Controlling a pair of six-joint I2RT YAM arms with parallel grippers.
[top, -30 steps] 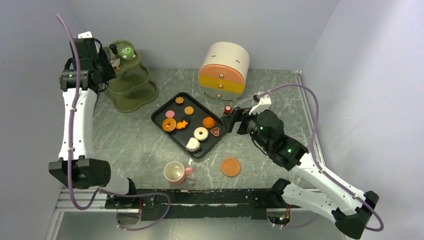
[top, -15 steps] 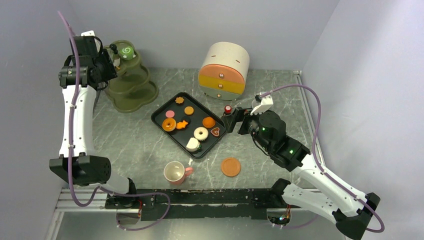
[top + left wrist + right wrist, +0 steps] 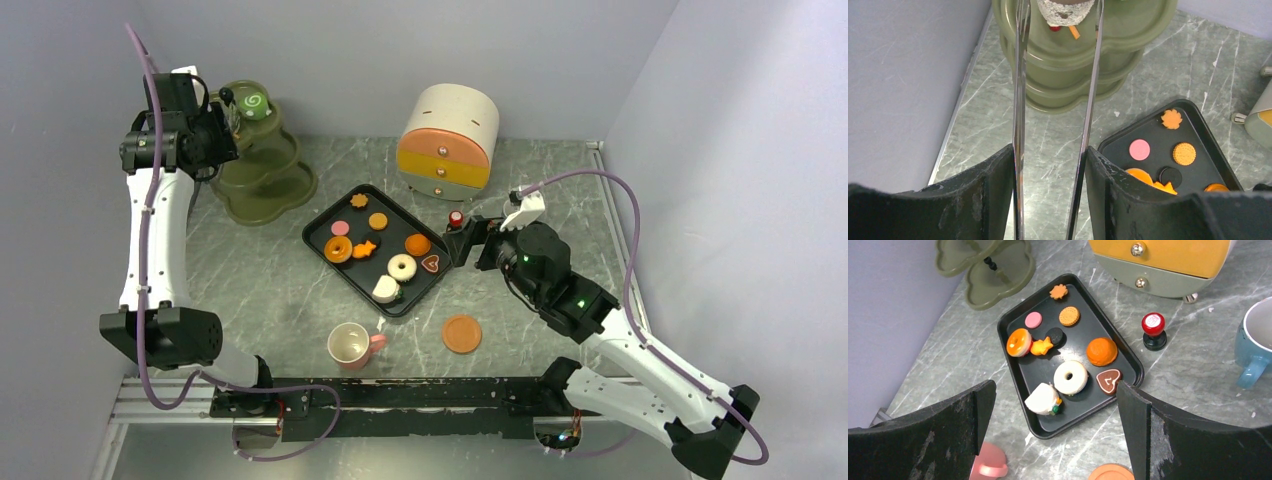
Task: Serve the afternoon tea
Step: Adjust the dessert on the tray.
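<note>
**Tongs at the Tiered Stand**

The left hand [image 3: 1049, 155] was clamped on metal tongs [image 3: 1020, 100], whose tips pinched a white pastry [image 3: 1063, 9] over the green stand [image 3: 1073, 55], at ten o'clock from the black tray [image 3: 1088, 325]. The right hand [image 3: 1055, 387] hung wide open and empty at the tray's three o'clock. Doughnuts [image 3: 1070, 376] and cookies [image 3: 1068, 316] lay on the tray. A pink cup [image 3: 350, 345] and an orange saucer [image 3: 461, 333] sat on the tabletop [image 3: 260, 290] toward six.

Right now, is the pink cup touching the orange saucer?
Apart. The overhead view shows a clear strip of grey tabletop between the pink cup and the orange saucer.
</note>
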